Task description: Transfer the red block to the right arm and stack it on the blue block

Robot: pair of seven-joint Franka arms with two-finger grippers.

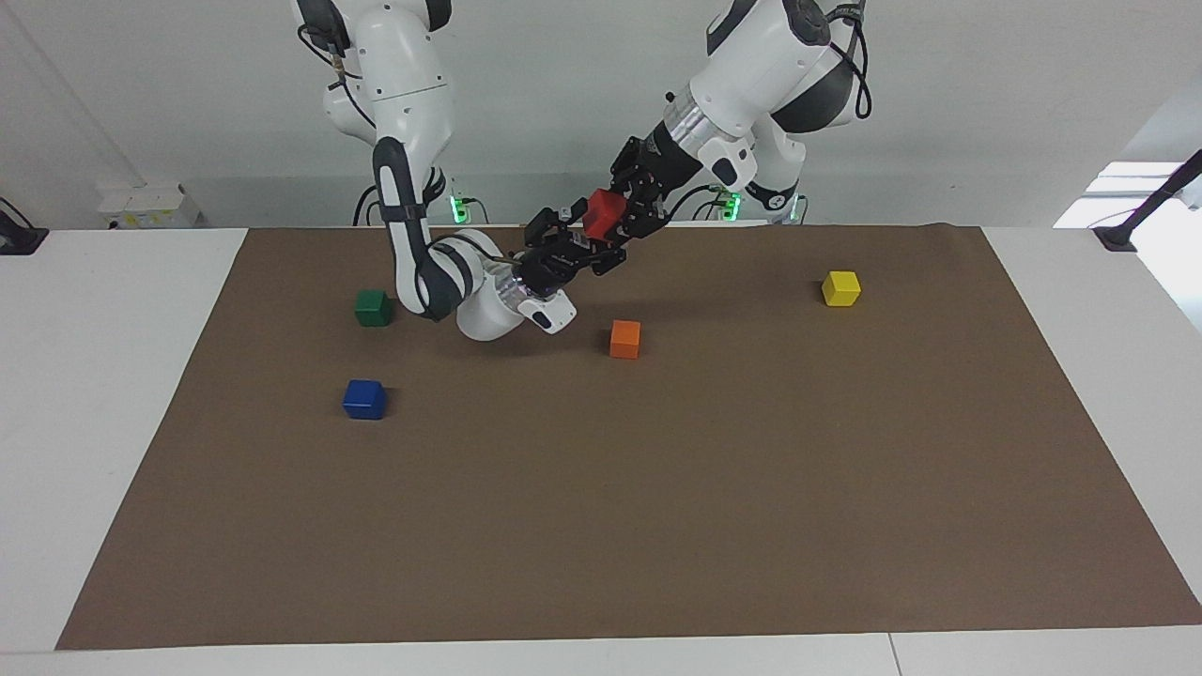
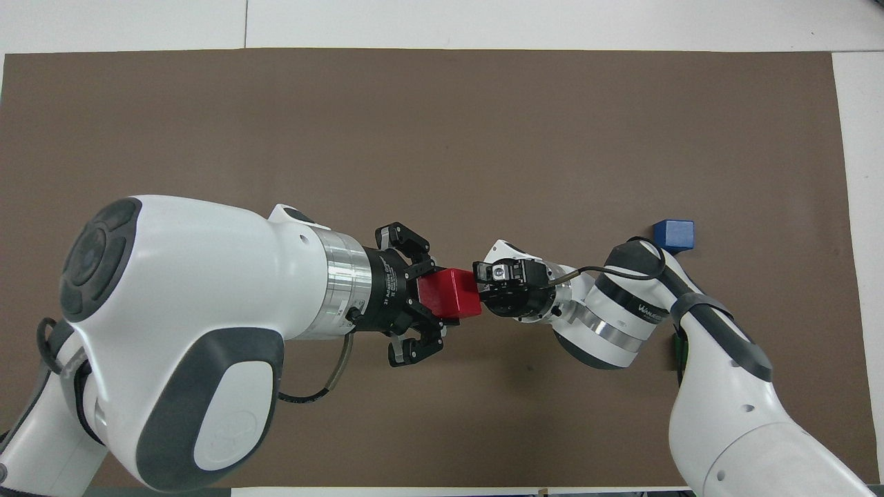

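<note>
The red block (image 1: pixel 602 214) is held up in the air over the brown mat, above and nearer the robots than the orange cube. My left gripper (image 1: pixel 612 222) is shut on it, also seen in the overhead view (image 2: pixel 442 297) with the red block (image 2: pixel 452 293). My right gripper (image 1: pixel 590 242) is open and meets the block end-on from the other arm's end, its fingertips at the block's edge (image 2: pixel 481 284). The blue block (image 1: pixel 364 399) lies on the mat toward the right arm's end, also in the overhead view (image 2: pixel 674 235).
A green cube (image 1: pixel 373 307) lies nearer the robots than the blue block, beside the right arm's elbow. An orange cube (image 1: pixel 624 339) lies mid-mat below the grippers. A yellow cube (image 1: pixel 840 288) lies toward the left arm's end. The brown mat (image 1: pixel 657 526) covers the table.
</note>
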